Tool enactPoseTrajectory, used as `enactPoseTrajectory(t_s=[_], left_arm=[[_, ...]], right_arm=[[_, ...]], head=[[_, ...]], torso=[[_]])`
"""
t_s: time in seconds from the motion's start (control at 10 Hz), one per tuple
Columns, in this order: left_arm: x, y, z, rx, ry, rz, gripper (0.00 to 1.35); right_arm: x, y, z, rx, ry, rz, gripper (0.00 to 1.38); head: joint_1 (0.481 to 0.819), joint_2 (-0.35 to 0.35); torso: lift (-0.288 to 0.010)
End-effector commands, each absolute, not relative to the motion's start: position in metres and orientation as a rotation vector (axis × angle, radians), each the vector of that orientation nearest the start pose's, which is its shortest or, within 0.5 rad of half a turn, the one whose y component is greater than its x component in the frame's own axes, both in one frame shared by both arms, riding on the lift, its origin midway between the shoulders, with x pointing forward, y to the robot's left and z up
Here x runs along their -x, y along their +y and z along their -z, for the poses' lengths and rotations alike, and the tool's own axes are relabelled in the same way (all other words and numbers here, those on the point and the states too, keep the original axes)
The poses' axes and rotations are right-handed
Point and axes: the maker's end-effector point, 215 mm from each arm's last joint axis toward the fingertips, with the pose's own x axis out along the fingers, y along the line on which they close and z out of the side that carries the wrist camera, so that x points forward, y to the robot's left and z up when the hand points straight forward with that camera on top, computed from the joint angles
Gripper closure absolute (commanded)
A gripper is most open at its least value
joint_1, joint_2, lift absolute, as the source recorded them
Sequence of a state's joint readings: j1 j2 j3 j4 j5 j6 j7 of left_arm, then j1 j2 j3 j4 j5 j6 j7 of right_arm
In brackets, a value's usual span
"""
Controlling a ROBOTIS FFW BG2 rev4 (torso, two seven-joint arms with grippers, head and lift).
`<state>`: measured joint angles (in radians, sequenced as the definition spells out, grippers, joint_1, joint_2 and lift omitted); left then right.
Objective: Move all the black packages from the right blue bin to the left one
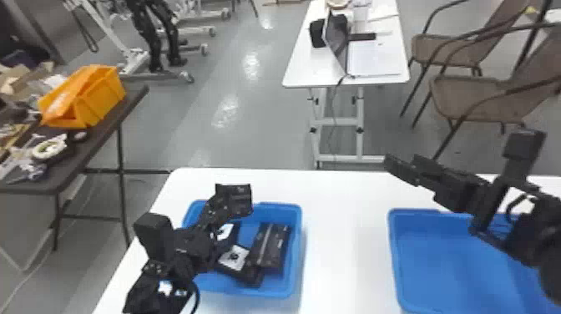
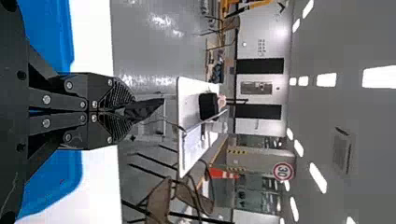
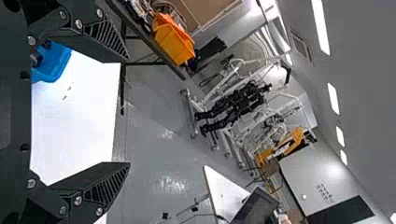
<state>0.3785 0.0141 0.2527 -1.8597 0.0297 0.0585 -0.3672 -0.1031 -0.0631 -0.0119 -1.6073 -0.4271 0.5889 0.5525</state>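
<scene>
As placing is looming, the left hand [image 2: 133,111] is gripping a package [image 1: 238,198] at the left bin's [image 1: 299,234] twelve o'clock, needing lowering, release; right hand [image 3: 130,111] is gaping.

free gap between left blue bin [image 1: 297,246] and right blue bin [image 1: 393,254]; left arm [image 1: 194,250] over former, right arm [image 1: 463,194] probably over latter.
</scene>
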Motion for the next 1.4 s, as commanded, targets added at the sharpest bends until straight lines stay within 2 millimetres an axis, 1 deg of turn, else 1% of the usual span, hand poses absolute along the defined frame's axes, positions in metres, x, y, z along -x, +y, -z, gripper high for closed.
enactPoseTrajectory(t_s=[0.0,0.1,0.2,0.3,0.4,0.5,0.6,0.7,0.8,0.9,1.0,1.1,1.2,1.3], left_arm=[[-0.456,0.309,0.406,-0.074,0.153,0.113,1.22],[-0.459,0.303,0.399,-0.075,0.139,0.137,0.79],[-0.466,0.294,0.385,-0.074,0.103,0.162,0.24],[-0.47,0.289,0.377,-0.053,0.093,0.176,0.07],[-0.475,0.283,0.373,-0.016,0.093,0.205,0.13],[-0.484,0.271,0.358,-0.009,0.06,0.243,0.16],[-0.493,0.258,0.332,0.004,0.006,0.266,0.16],[-0.498,0.247,0.301,-0.002,-0.074,0.28,0.16],[-0.499,0.248,0.286,-0.006,-0.107,0.285,0.12],[-0.492,0.256,0.283,-0.011,-0.122,0.263,0.04],[-0.471,0.269,0.293,-0.03,-0.121,0.204,0.08],[-0.445,0.28,0.315,-0.055,-0.088,0.159,0.11],[-0.42,0.283,0.344,-0.091,-0.021,0.157,0.11],[-0.401,0.29,0.357,-0.104,0.004,0.137,0.11]], right_arm=[[-0.558,-0.108,0.374,-0.456,0.342,-0.636,0.24],[-0.554,-0.116,0.376,-0.433,0.343,-0.62,0.24],[-0.552,-0.125,0.378,-0.406,0.341,-0.601,0.24],[-0.549,-0.136,0.377,-0.388,0.33,-0.581,0.24],[-0.545,-0.145,0.379,-0.383,0.329,-0.564,0.24],[-0.544,-0.154,0.378,-0.352,0.316,-0.544,0.24],[-0.542,-0.166,0.369,-0.269,0.272,-0.509,0.24],[-0.532,-0.18,0.369,-0.234,0.237,-0.433,0.24],[-0.517,-0.189,0.376,-0.219,0.214,-0.378,0.24],[-0.5,-0.198,0.372,-0.159,0.164,-0.335,0.24],[-0.477,-0.206,0.373,-0.104,0.144,-0.282,0.24],[-0.453,-0.211,0.382,-0.077,0.149,-0.255,0.24],[-0.429,-0.22,0.393,-0.052,0.173,-0.237,0.24],[-0.404,-0.229,0.404,-0.009,0.213,-0.223,0.24]], head=[[0.695,0.217],[0.695,0.216],[0.695,0.209],[0.695,0.201],[0.695,0.181],[0.695,0.161],[0.695,0.141],[0.695,0.128],[0.695,0.095],[0.695,0.069],[0.695,0.063],[0.695,0.065],[0.695,0.078],[0.695,0.085]], torso=[[-0.042],[-0.042],[-0.042],[-0.042],[-0.042],[-0.042],[-0.042],[-0.042],[-0.042],[-0.042],[-0.042],[-0.042],[-0.042],[-0.042]])
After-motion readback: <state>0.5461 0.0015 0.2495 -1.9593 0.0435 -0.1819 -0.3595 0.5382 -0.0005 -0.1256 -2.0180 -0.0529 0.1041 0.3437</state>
